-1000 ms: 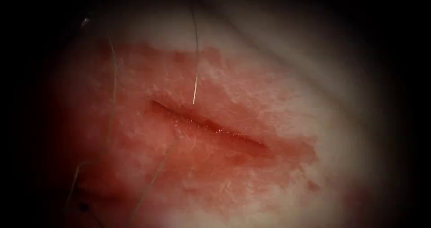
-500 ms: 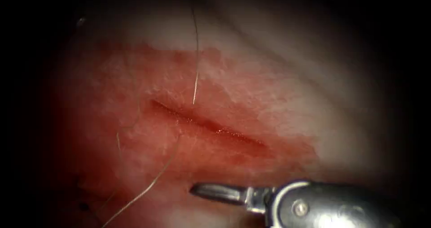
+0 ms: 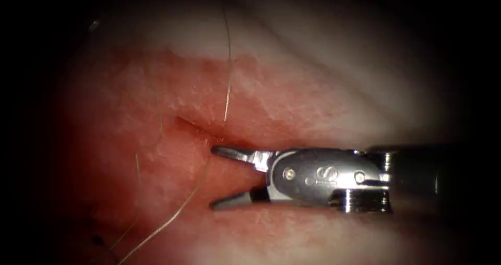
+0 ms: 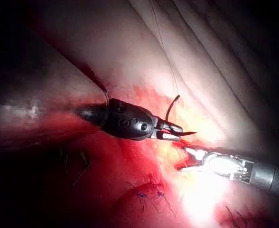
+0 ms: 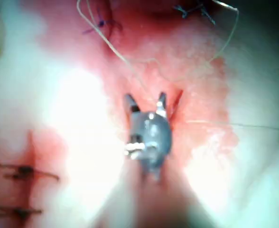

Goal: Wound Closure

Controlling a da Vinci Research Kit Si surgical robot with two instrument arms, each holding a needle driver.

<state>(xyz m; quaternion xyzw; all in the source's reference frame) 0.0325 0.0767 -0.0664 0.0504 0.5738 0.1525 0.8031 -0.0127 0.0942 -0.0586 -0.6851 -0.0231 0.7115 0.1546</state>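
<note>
The silver, wristed right needle driver (image 3: 215, 178) lies across the right part of the dark, narrow cut (image 3: 193, 127) in the reddened pork tissue (image 3: 313, 98). Its jaws are spread wide and grasp nothing. The upper jaw tip is just beside the cut's lip, and the lower one is well clear of the cut on the near side. The thin, pale thread (image 3: 228, 61) meets the tissue just beyond the cut. Another run of it leaves the cut's near lip and passes just left of the open jaw tips without touching them. If a grip on that run is intended, I judge it best taken on the thread alone, with both tips kept off the cut's lip and the strand seated squarely between the jaws. In the left wrist view, the dark, rounded left needle driver (image 4: 176, 132) sits close to the right one (image 4: 182, 158). A dark curved piece (image 4: 170, 108), possibly the needle, rises beside its tip. I cannot tell whether it is gripped or in the tissue.
</note>
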